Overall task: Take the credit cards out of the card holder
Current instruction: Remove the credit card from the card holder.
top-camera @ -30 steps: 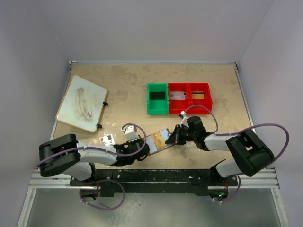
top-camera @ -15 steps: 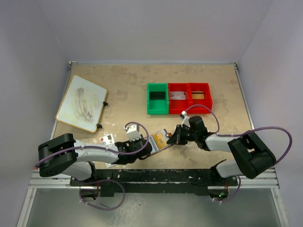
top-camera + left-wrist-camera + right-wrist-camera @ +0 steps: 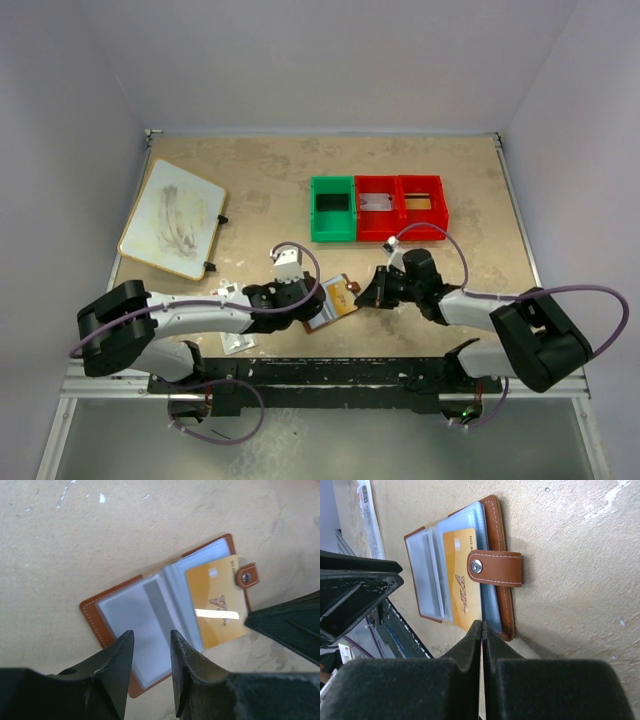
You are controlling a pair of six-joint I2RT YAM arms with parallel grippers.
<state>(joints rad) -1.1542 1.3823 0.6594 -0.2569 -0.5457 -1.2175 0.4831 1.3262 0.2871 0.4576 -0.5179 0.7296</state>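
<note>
The card holder [image 3: 334, 303], a brown leather wallet, lies open and flat on the table between the two grippers. It also shows in the left wrist view [image 3: 107, 602] and the right wrist view [image 3: 495, 525]. A golden credit card [image 3: 215, 605] sticks partway out of its right pocket, with the snap tab [image 3: 495, 569] beside it. A grey strip [image 3: 155, 605] shows in the left pocket. My left gripper [image 3: 151, 634] hovers open over the left half, with nothing between its fingers. My right gripper [image 3: 481, 623] is shut, its tips at the card's protruding edge [image 3: 465, 615].
A green bin [image 3: 332, 208] and two red bins [image 3: 377, 222] [image 3: 421, 220] stand in a row behind. A grey flat piece lies in the middle bin and a tan one in the right bin. A whiteboard [image 3: 172, 218] lies far left. A small white packet [image 3: 226, 291] sits by the left arm.
My left gripper has opened and let go of the wallet's left half. The wallet has come down flat and a little nearer. The right gripper stays shut and has shifted slightly right.
</note>
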